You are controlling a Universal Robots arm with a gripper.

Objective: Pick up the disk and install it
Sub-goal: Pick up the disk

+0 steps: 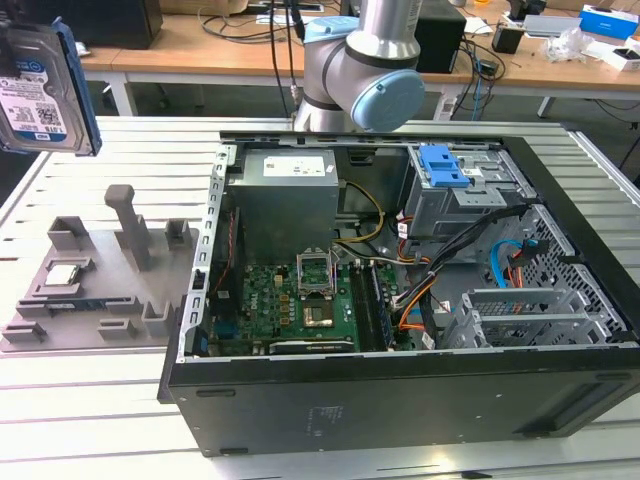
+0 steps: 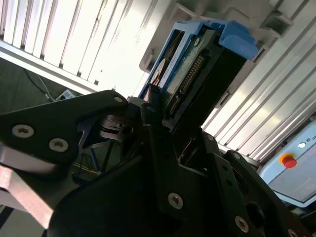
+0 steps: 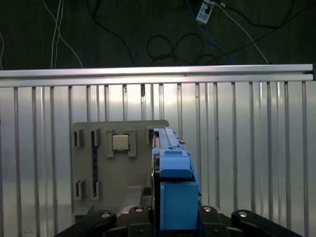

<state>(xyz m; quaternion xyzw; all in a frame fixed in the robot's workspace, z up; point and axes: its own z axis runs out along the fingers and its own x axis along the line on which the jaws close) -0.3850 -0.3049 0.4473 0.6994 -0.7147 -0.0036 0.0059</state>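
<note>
A: Exterior view: where is the disk (image 1: 40, 85) hanging?
B: It is hovering in the upper left of the frame, above the gray tray (image 1: 95, 295), well apart from the open computer case (image 1: 400, 400).
A: And the gripper (image 2: 180, 117)?
B: Its fingers are clamping the disk's broad faces.
</note>
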